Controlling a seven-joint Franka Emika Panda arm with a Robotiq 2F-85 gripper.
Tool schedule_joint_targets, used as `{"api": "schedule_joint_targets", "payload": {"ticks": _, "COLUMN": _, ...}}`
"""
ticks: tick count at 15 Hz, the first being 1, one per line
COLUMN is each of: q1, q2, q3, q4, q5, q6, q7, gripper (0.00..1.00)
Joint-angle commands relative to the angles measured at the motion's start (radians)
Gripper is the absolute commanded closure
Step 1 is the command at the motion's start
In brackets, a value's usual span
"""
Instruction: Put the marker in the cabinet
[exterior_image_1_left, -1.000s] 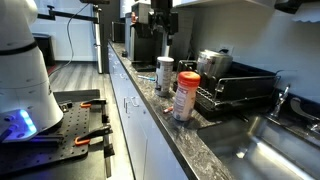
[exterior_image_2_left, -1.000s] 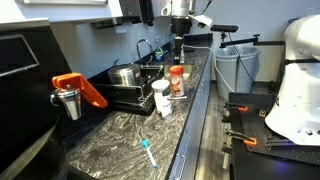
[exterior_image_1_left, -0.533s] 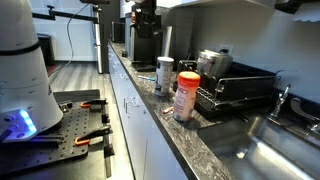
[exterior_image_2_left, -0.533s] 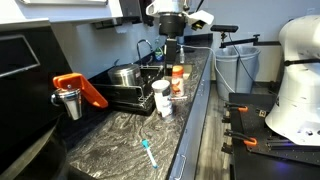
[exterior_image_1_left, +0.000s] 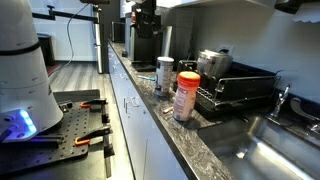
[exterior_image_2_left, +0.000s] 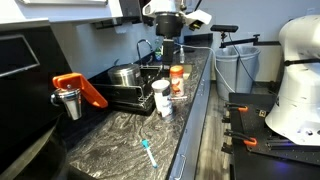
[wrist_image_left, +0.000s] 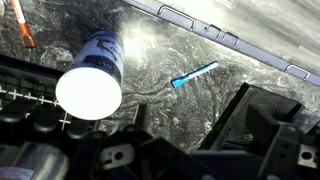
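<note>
The marker is blue and lies flat on the dark marbled countertop. It also shows near the counter's front edge in an exterior view. My gripper is open and empty, its dark fingers framing bare counter short of the marker. In an exterior view it hangs above the counter behind the containers, far from the marker. The overhead cabinet is pale grey-white, and only its lower part shows at the top of both exterior views.
A white canister and a red-lidded container stand mid-counter, with a black dish rack beside them. An orange handle is fixed to the coffee machine. A sink and a coffee machine are along the counter.
The arm has moved along the counter and risen a little, bringing the gripper nearer the containers. The marker has not moved.
</note>
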Motion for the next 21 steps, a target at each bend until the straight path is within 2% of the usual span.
{"api": "schedule_joint_targets", "payload": {"ticks": 1, "q1": 0.005, "q2": 0.052, "q3": 0.022, "q4": 0.025, "q5": 0.088, "q6": 0.004, "q7": 0.086, "gripper": 0.0}}
{"api": "schedule_joint_targets", "payload": {"ticks": 7, "q1": 0.004, "q2": 0.169, "q3": 0.167, "q4": 0.081, "q5": 0.101, "q6": 0.064, "q7": 0.417, "gripper": 0.0}}
{"api": "schedule_joint_targets", "payload": {"ticks": 10, "q1": 0.001, "q2": 0.244, "q3": 0.238, "q4": 0.13, "q5": 0.07, "q6": 0.052, "q7": 0.607, "gripper": 0.0}}
{"api": "schedule_joint_targets", "payload": {"ticks": 12, "q1": 0.011, "q2": 0.301, "q3": 0.256, "q4": 0.162, "q5": 0.085, "q6": 0.057, "q7": 0.637, "gripper": 0.0}}
{"api": "schedule_joint_targets", "payload": {"ticks": 13, "q1": 0.008, "q2": 0.235, "q3": 0.245, "q4": 0.111, "q5": 0.077, "q6": 0.051, "q7": 0.594, "gripper": 0.0}}
{"api": "schedule_joint_targets", "payload": {"ticks": 18, "q1": 0.01, "q2": 0.3, "q3": 0.253, "q4": 0.15, "q5": 0.077, "q6": 0.053, "q7": 0.616, "gripper": 0.0}}
{"api": "schedule_joint_targets", "payload": {"ticks": 21, "q1": 0.004, "q2": 0.349, "q3": 0.249, "q4": 0.171, "q5": 0.102, "q6": 0.061, "q7": 0.675, "gripper": 0.0}}
